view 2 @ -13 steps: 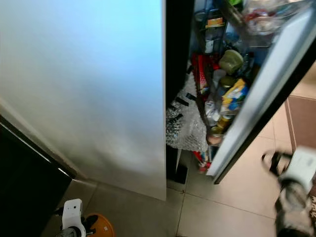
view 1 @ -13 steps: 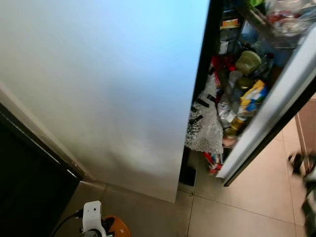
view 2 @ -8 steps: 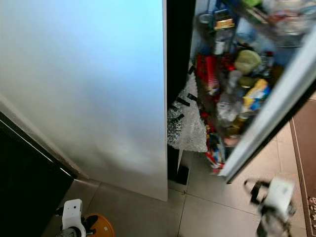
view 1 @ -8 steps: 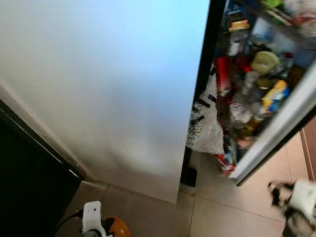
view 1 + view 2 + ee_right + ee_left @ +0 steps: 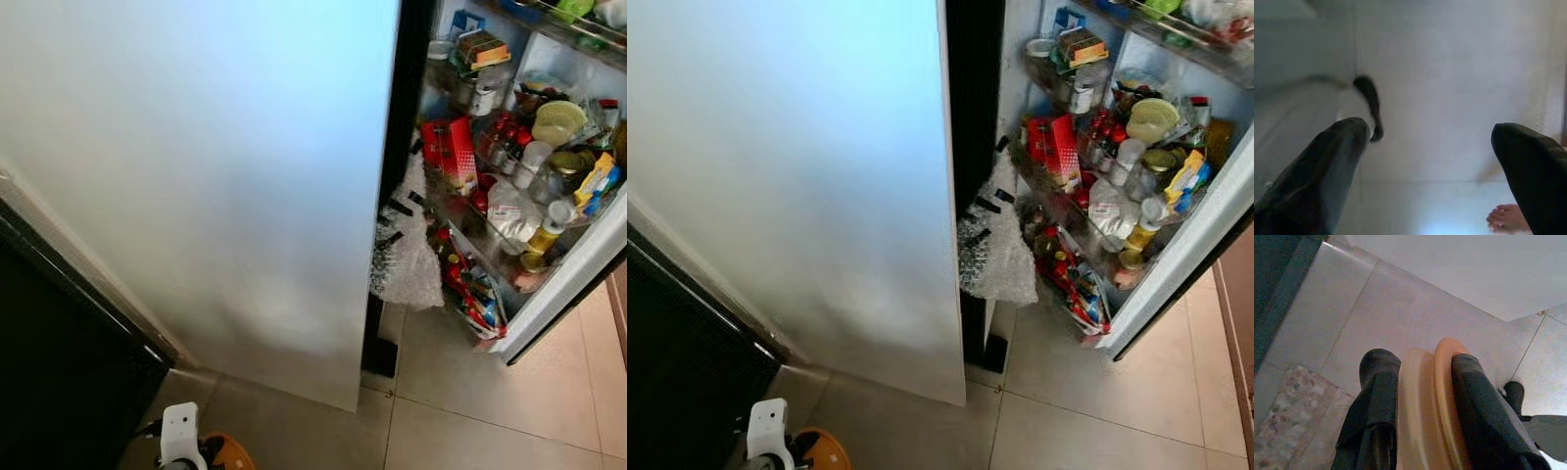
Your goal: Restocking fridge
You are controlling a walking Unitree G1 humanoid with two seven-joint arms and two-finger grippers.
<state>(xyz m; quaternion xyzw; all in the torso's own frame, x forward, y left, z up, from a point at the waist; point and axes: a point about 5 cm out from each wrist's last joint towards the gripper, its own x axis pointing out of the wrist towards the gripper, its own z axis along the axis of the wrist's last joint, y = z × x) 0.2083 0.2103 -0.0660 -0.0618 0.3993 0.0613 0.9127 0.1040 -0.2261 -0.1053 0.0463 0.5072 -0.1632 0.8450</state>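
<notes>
Fridge door [image 5: 578, 284] swung wider than before, right gripper [image 5: 1440, 161] spread over bare floor, left gripper [image 5: 1422, 382] pinching orange disc [image 5: 1430, 401] beside closed door [image 5: 196, 166], tiled floor [image 5: 490, 411] open below the fridge door.

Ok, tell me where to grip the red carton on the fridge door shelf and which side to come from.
Grip the red carton by its upper half, across its narrow faces, coming from above and the open front of the door shelf. It stands upright and taller than the shelf rail, with bottles crowding it behind. The right gripper looks open and free; the left gripper already holds an orange object.
</notes>
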